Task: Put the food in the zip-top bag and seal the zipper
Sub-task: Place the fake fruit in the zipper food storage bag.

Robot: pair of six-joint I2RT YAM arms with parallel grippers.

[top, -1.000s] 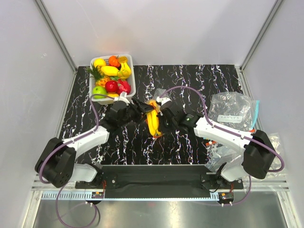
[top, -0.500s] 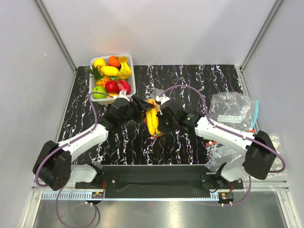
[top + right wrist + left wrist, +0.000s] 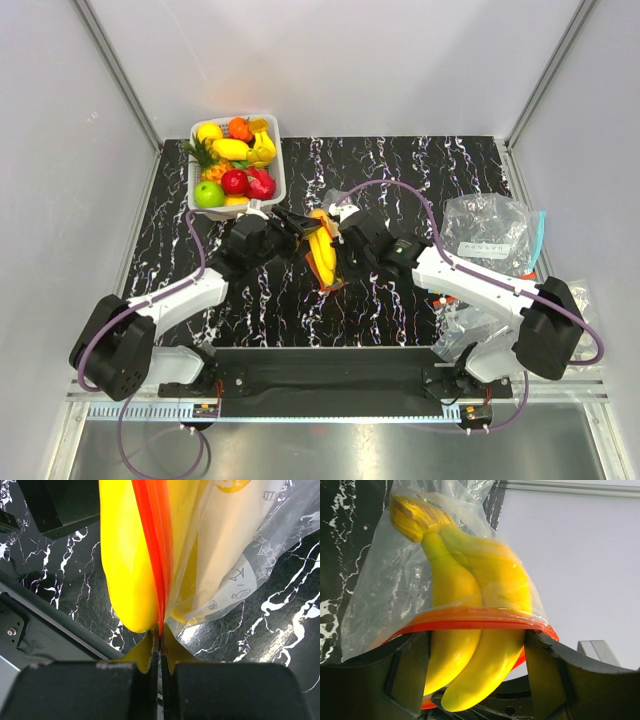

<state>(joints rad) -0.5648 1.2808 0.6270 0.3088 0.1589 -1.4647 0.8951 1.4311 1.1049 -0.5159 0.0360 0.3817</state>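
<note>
L fingers (image 3: 410, 675) about in place at zip-top bag (image 3: 380, 595) vs 1 s ago, wide, straddling zipper (image 3: 470, 619), contact unclear, R fingers (image 3: 100, 690) pinched tight on zipper end, banana bunch (image 3: 465, 595) half inside, tips poking out, mid bench (image 3: 450, 170), bag's far end cropped in L wrist view

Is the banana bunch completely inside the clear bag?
No, the lower ends of the banana bunch poke out of the bag past its orange-red zipper strip.

Centre blocked: left gripper (image 3: 477, 672), right gripper (image 3: 160, 645) crowd bagged banana bunch (image 3: 322, 256). Fruit basket (image 3: 283, 172) fills far-left corner, spare bags (image 3: 488, 232) right edge. Far-centre table (image 3: 400, 170) passable.
</note>
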